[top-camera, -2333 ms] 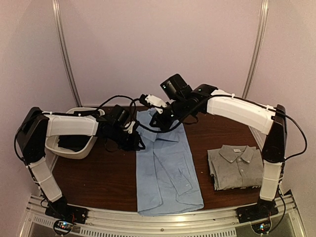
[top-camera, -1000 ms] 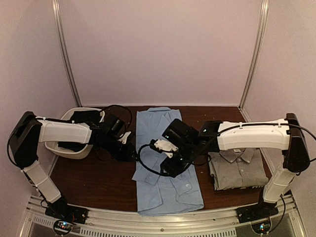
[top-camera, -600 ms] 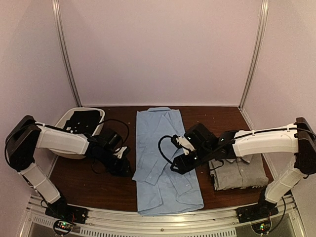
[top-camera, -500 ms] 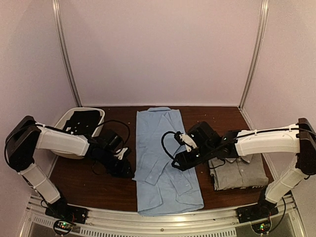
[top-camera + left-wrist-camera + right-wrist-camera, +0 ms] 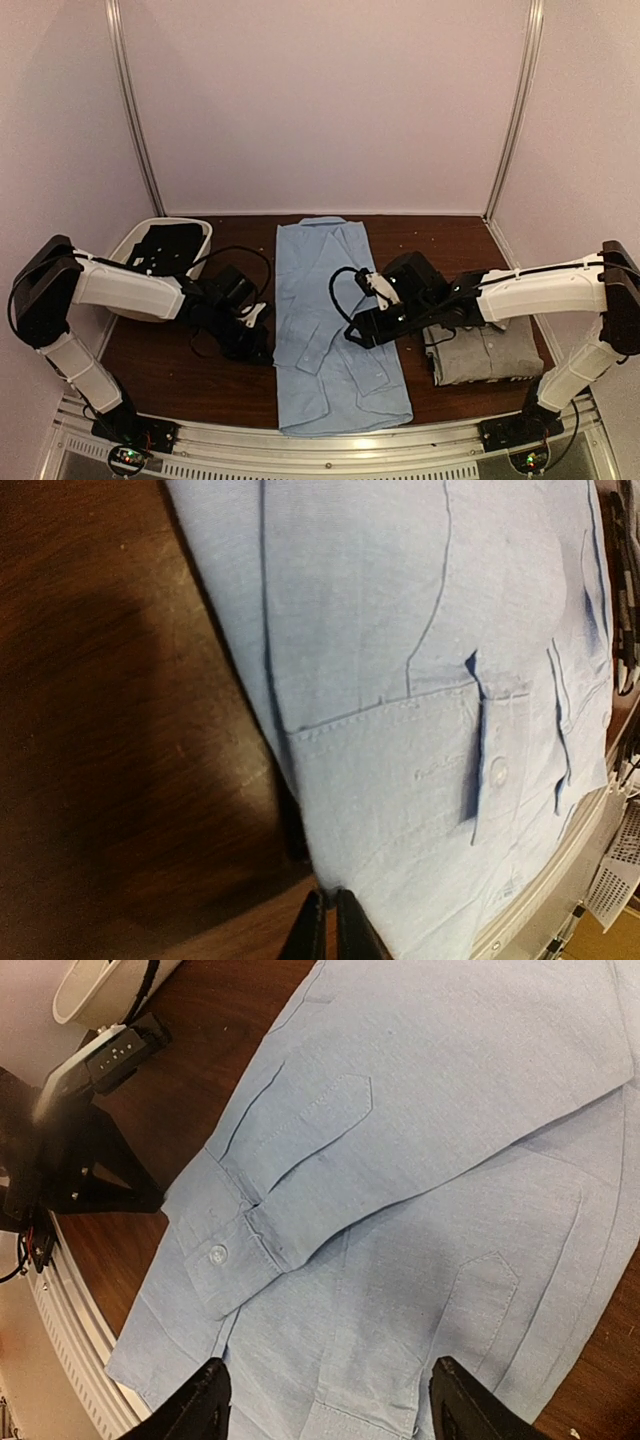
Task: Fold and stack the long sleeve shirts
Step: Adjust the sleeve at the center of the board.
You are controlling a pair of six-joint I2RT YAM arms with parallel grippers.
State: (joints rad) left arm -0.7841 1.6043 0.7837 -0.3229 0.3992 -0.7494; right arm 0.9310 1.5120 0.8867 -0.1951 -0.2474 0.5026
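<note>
My left pincer (image 5: 325,922) sat low at the left edge of the light blue shirt (image 5: 322,270), fingers pressed almost together. Couldn't tell if any cloth was actually caught between them. The shirt lay flat down the middle of the table (image 5: 190,375), far edge to near edge, with both cuffed sleeves (image 5: 290,1170) folded across it. My right pincer (image 5: 330,1400) hung spread wide over it. The grey shirt (image 5: 485,350) lay folded near the near right corner. Imo the trick: grab both side edges level and lift together, or the sleeves slide out.
</note>
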